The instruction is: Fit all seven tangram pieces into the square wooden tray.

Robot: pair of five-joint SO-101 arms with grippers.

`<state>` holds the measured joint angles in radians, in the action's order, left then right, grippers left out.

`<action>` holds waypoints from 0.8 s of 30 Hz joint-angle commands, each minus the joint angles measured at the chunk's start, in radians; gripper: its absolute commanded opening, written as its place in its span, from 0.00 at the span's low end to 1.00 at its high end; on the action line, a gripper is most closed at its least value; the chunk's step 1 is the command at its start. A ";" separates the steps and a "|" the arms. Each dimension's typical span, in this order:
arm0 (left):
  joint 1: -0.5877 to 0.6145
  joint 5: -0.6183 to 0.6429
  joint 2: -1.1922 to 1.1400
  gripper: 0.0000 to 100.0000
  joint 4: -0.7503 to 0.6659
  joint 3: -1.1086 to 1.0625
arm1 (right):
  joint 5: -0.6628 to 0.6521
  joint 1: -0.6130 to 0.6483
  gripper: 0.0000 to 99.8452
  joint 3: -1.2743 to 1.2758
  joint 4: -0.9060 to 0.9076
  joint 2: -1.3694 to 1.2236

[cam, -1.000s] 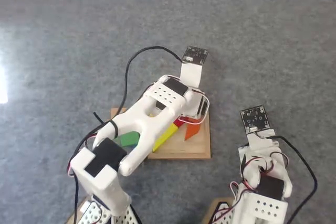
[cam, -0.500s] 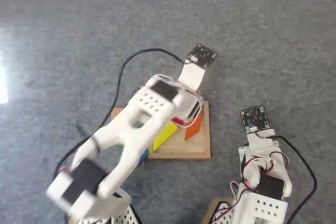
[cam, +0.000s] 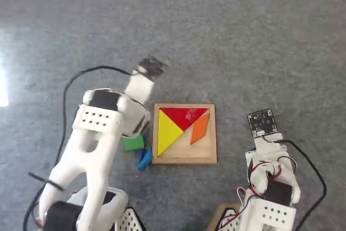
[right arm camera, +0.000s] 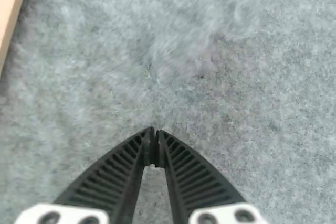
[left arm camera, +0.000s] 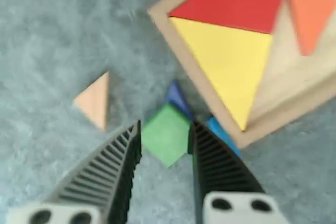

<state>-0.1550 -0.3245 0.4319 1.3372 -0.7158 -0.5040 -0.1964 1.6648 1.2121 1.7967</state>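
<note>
3 pieces lie flat in the tray (cam: 185,158): a red triangle (cam: 183,116) along its far edge, a yellow triangle (cam: 166,132) along its left edge, and an orange piece (cam: 200,128) right of them. The tray's near right part is bare wood. Left of the tray on the grey mat (cam: 259,52) sit a green square (cam: 133,143) and, nearer, a blue piece (cam: 145,159) just beside the tray's near left corner. A tan triangle (left arm camera: 95,100) lies apart from them. The left gripper (left arm camera: 164,128) hangs over the green square, fingers spread, holding nothing. The right gripper (right arm camera: 154,134), near and right of the tray, is pressed closed and empty.
</note>
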 commanded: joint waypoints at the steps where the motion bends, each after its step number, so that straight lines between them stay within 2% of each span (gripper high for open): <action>1: -0.209 0.017 0.028 0.13 -0.031 0.004 | 0.002 0.007 0.02 0.018 0.004 0.010; 4: -0.364 0.120 0.028 0.13 -0.083 0.012 | 0.002 0.007 0.02 0.018 0.004 0.010; 6: -0.420 0.133 0.015 0.13 -0.124 0.005 | 0.002 0.007 0.02 0.018 0.004 0.010; 17: -0.471 0.138 -0.384 0.13 -0.330 0.030 | 0.002 0.007 0.02 0.018 0.004 0.010; 24: -0.503 0.164 -0.443 0.13 -0.371 0.042 | 0.002 0.007 0.02 0.018 0.004 0.010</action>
<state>-0.6475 -0.1803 -0.0023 0.9935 -0.7158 -0.5040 -0.1964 1.6648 1.2121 1.7967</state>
